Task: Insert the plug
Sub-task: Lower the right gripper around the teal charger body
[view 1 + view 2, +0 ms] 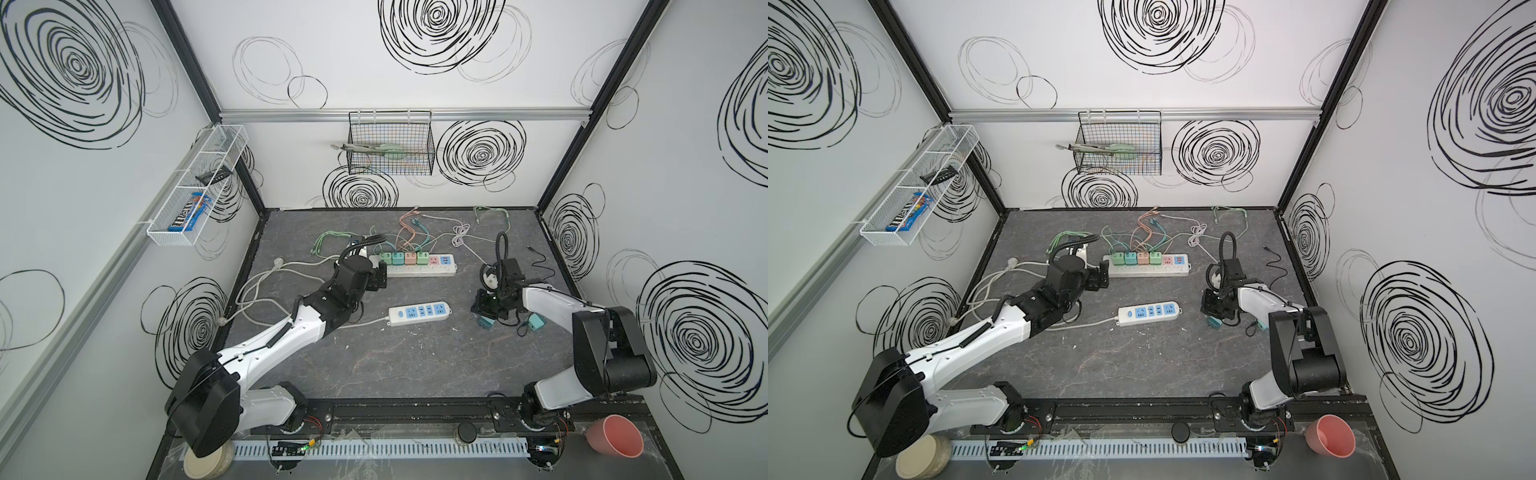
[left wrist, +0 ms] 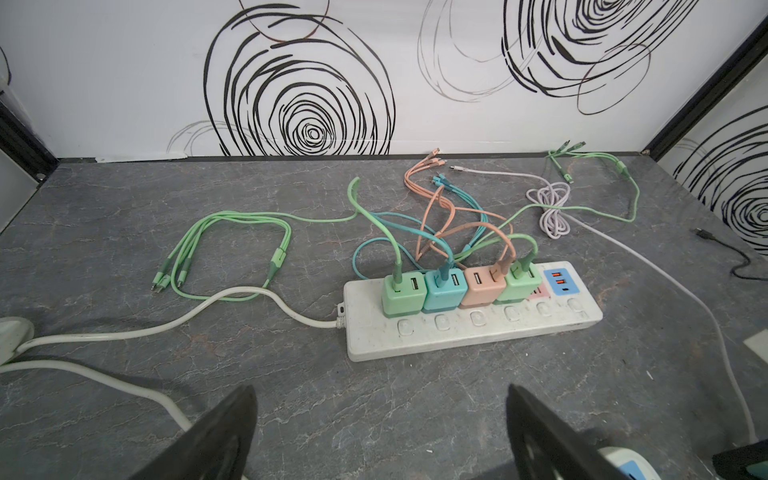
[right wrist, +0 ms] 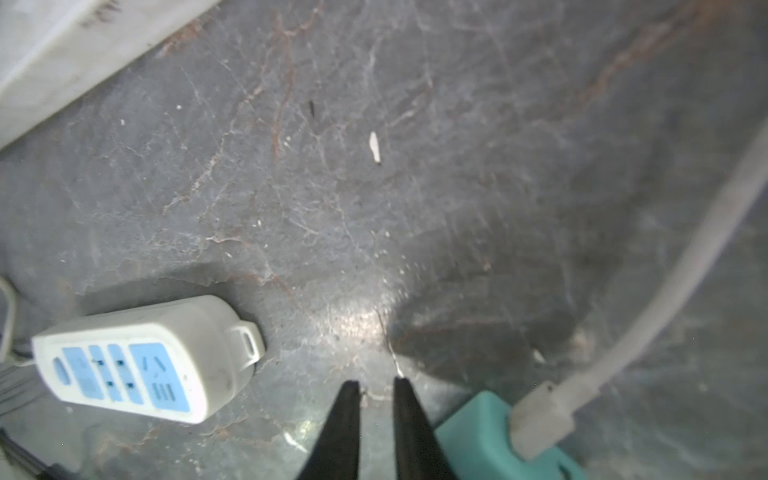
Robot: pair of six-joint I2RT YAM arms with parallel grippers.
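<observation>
Above grey tabletop (image 1: pixel 415 365), left hand (image 2: pixel 381 389) gapes wide; downturned right hand (image 3: pixel 376 381) stands slightly parted.

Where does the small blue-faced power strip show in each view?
Top view: small power strip near the picture's centre.
Top view: same spot.
Left wrist view: only its end, at the frame's edge.
Right wrist view: whole, face up.
Shared landmark: the long strip with coloured chargers, behind it in both top views, also in the left wrist view.
</observation>
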